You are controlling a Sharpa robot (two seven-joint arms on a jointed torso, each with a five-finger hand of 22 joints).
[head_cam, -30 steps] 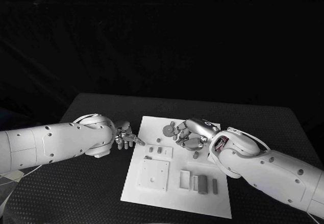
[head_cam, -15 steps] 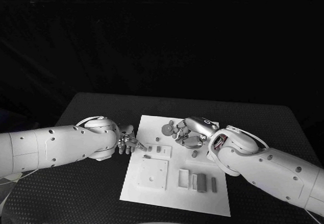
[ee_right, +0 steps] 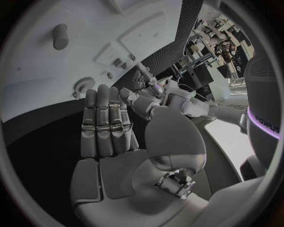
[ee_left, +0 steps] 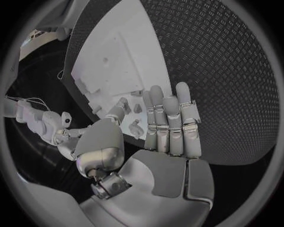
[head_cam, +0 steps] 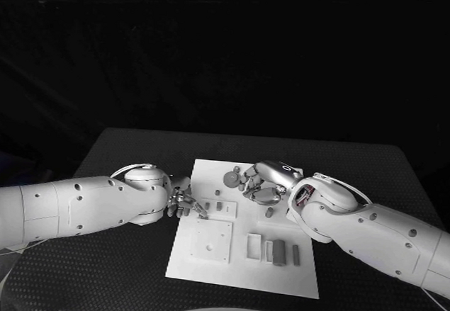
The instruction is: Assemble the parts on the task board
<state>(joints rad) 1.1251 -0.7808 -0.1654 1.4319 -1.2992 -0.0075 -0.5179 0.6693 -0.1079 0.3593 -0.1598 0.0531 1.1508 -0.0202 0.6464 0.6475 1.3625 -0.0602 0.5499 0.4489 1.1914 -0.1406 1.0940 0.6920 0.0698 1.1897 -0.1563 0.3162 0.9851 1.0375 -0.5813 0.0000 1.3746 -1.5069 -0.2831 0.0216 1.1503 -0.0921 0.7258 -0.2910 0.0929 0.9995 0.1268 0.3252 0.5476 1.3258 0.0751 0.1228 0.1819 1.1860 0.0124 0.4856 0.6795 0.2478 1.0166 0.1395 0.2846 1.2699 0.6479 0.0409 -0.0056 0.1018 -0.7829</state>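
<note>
Parts sit scattered over the white task board (head_cam: pixel 241 270), which lies in the middle of the black bench (head_cam: pixel 125 277). We count one round gear-like part (head_cam: pixel 232 178) near the board's far edge, one short peg (head_cam: pixel 270 212) standing just right of centre, and two open trays, a thick cylinder and a thin rod side by side toward the near right. One square raised plate (head_cam: pixel 210 241) lies left of them, with a smaller plate (head_cam: pixel 219 210) beyond it carrying a few tiny pieces, though we cannot count those surely.

At the board's left edge the left robot hand (head_cam: pixel 184 203) reaches over the smaller plate, fingers partly bent, grasping nothing. Over the far side, beside the gear, the right robot hand (head_cam: pixel 260 186) hovers with fingers partly curled, also released.
</note>
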